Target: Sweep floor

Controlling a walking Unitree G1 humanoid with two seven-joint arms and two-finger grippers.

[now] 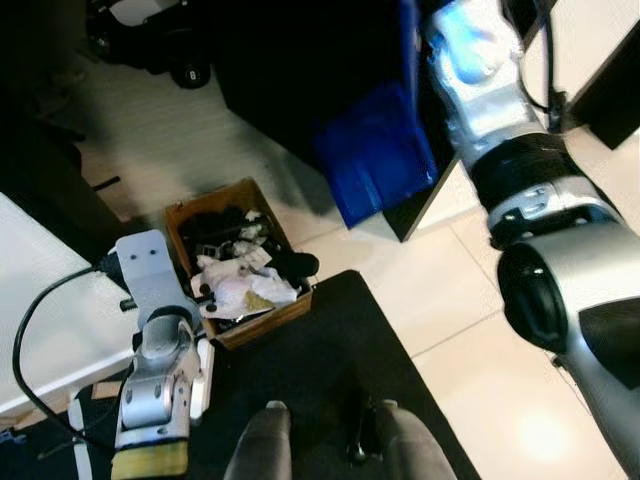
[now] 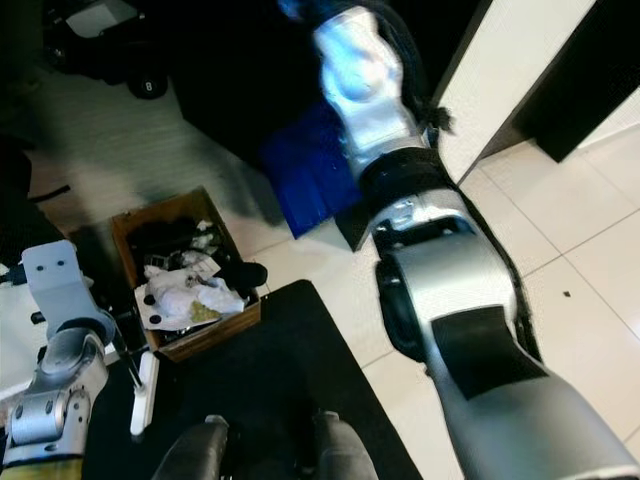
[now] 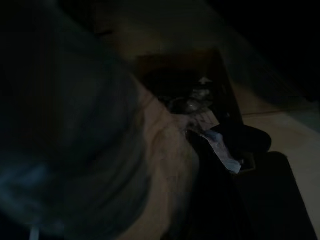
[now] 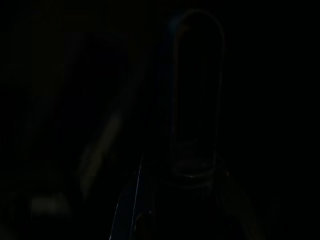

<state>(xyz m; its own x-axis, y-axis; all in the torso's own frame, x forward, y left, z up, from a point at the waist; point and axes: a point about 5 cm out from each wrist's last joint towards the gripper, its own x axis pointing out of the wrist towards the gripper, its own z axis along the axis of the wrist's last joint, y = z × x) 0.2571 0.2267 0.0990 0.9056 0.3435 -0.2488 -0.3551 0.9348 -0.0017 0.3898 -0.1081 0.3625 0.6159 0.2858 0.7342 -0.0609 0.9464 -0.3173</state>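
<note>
Nearest to me, I see the robot's two grey feet (image 1: 268,440) standing on a black mat (image 1: 330,380), which I'll use as my landmark. At the mat's left edge the left arm (image 1: 158,375) hangs low beside a white surface (image 1: 40,310), with a black cable (image 1: 30,330) looping off it; the left gripper's fingers are hidden from me, so I cannot tell whether they are wide or narrow. Just beyond the mat's far left corner, touching its edge, sits a wooden box (image 1: 240,262) stuffed with crumpled white paper (image 1: 235,285) and dark rubbish; the left wrist view, very dark, makes out that same box and the pale scraps inside. To the right of the mat lies pale tiled floor (image 1: 500,390). The right arm (image 1: 500,120) reaches up and away from the mat, past its far right corner, toward a blue dustpan (image 1: 378,150) that hangs in the air beyond the mat, against dark furniture (image 1: 290,70). The right gripper itself is out of view past the top edge, and the right wrist view is nearly black, so I cannot tell if it holds the dustpan. Farthest off, beyond the box, a black wheeled base (image 1: 150,45) stands on the floor.
</note>
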